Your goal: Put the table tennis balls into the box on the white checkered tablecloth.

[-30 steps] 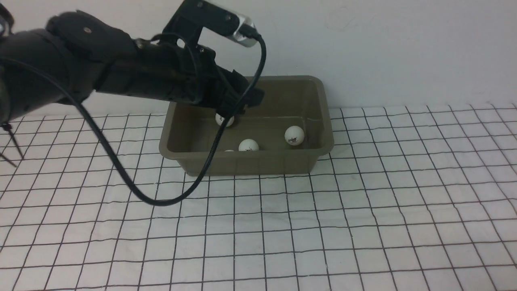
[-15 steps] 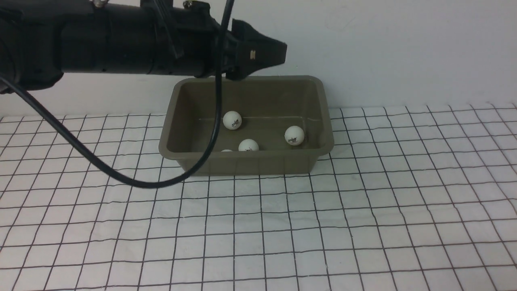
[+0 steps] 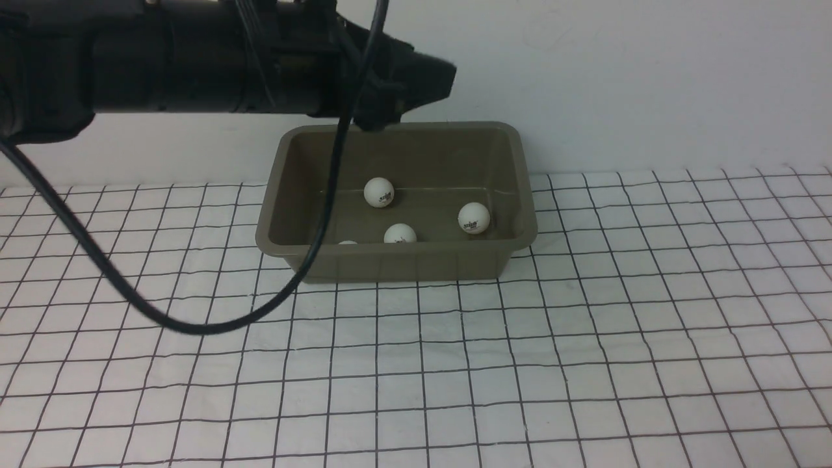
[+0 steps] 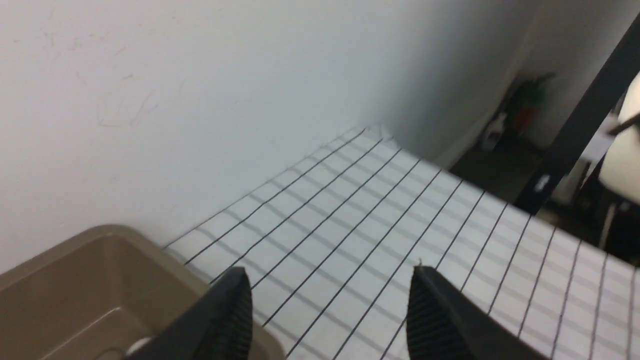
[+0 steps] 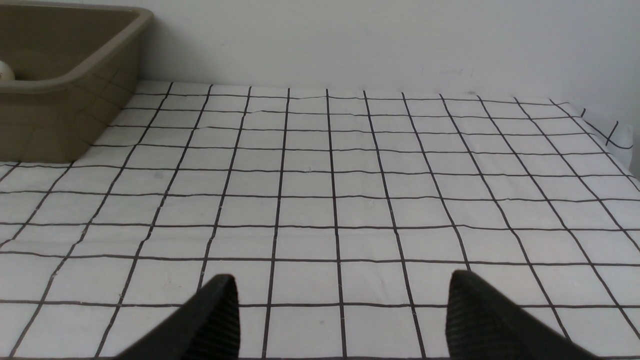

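The olive-grey box (image 3: 520,188) stands on the white checkered tablecloth (image 3: 585,338) by the back wall. Several white table tennis balls lie in it: one at the back (image 3: 379,192), one at the right (image 3: 474,218), one near the front wall (image 3: 400,234), and one half hidden behind the front rim (image 3: 348,242). My left gripper (image 3: 429,81) moves open and empty above the box's back rim; in the left wrist view (image 4: 330,295) its jaws stand apart over the box corner (image 4: 75,280). My right gripper (image 5: 342,305) is open and empty over bare cloth, away from the box (image 5: 65,80).
A white wall (image 3: 650,78) rises right behind the box. The left arm's black cable (image 3: 195,325) hangs in a loop in front of the box's left side. The cloth's far right edge (image 5: 615,140) drops off.
My left gripper rose out of the box, leaving a ball inside, and is still moving above the back rim. The released ball rolled slightly right; the front-left ball shifted left.
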{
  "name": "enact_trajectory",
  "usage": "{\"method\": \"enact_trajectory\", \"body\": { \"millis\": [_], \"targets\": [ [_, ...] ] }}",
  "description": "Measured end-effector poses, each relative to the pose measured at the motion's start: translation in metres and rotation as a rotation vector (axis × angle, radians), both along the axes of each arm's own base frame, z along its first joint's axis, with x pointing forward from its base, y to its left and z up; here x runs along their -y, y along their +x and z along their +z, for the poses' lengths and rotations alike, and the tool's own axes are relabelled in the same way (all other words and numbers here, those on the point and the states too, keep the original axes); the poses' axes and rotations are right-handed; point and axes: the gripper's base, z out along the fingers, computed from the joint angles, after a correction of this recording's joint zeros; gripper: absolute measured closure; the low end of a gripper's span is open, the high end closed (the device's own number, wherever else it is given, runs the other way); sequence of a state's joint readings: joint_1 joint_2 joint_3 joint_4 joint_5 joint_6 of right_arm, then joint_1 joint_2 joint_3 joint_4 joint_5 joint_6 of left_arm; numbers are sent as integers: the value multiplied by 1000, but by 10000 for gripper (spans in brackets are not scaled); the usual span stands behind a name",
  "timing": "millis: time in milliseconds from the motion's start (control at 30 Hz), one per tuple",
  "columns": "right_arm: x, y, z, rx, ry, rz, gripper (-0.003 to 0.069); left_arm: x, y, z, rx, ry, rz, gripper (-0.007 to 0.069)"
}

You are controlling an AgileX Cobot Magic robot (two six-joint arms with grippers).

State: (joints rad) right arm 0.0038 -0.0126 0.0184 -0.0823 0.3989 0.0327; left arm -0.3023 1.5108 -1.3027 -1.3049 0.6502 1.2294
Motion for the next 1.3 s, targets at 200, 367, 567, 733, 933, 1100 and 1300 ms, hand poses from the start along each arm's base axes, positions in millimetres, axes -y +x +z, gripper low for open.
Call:
{"method": "enact_trajectory", "body": {
  "millis": [200, 367, 567, 733, 933, 1100, 1300],
  "targets": [
    [0, 0, 0, 0, 0, 0, 156, -33, -30, 2, -11, 453, 57, 241],
    [0, 0, 0, 0, 0, 0, 156, -64, -72, 18, -146, 473, 286, 241],
    [0, 0, 0, 0, 0, 0, 156, -109, -188, 25, -84, 277, 510, 241],
    [0, 0, 0, 0, 0, 0, 156, -130, -245, -12, 43, 176, 589, 241],
    [0, 0, 0, 0, 0, 0, 156, -142, -267, -98, 86, 117, 736, 241],
    [0, 0, 0, 0, 0, 0, 156, -145, -271, -143, 75, 124, 796, 241],
    [0, 0, 0, 0, 0, 0, 156, -148, -266, -176, 77, 244, 812, 241]
  ]
}}
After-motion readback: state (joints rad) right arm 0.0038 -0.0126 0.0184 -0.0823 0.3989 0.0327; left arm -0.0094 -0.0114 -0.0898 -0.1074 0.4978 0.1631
